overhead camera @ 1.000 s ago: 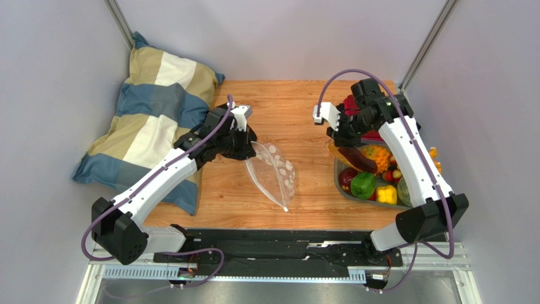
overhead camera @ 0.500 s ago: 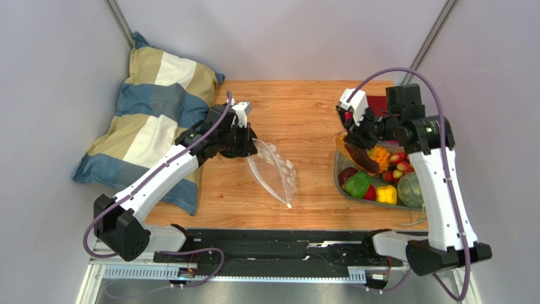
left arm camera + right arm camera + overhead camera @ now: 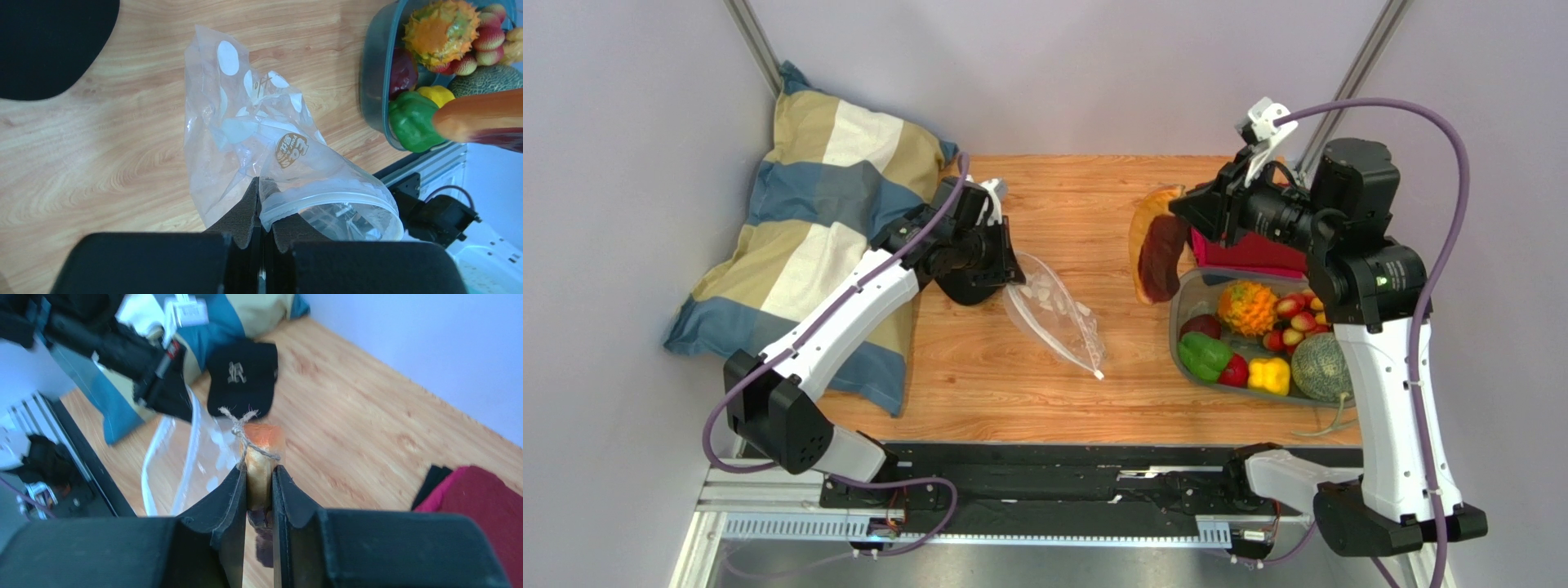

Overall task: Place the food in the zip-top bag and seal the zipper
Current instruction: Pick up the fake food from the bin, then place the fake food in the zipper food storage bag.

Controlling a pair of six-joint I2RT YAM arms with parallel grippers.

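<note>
- Wooden table (image 3: 1100,196) fills the middle of the top view, with a checked pillow (image 3: 817,208) at upper left, out of our way.
- At right, the grey tray (image 3: 1174,331) holds the waiting food (image 3: 1205,357).
- Our left claw (image 3: 264,228) pinches the zip-top bag (image 3: 245,141) by its rim, so the mouth gapes.
- Our right claw (image 3: 259,490) grips a long orange-and-maroon piece (image 3: 264,441) aloft between tray and bag, probably for dropping in.

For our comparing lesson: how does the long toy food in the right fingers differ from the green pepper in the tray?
The long toy food is slim, orange and dark red; the green pepper is squat. The long toy food is clamped in the right fingers, off the grey tray; the green pepper lies loose in it. Neither is in the zip-top bag.
</note>
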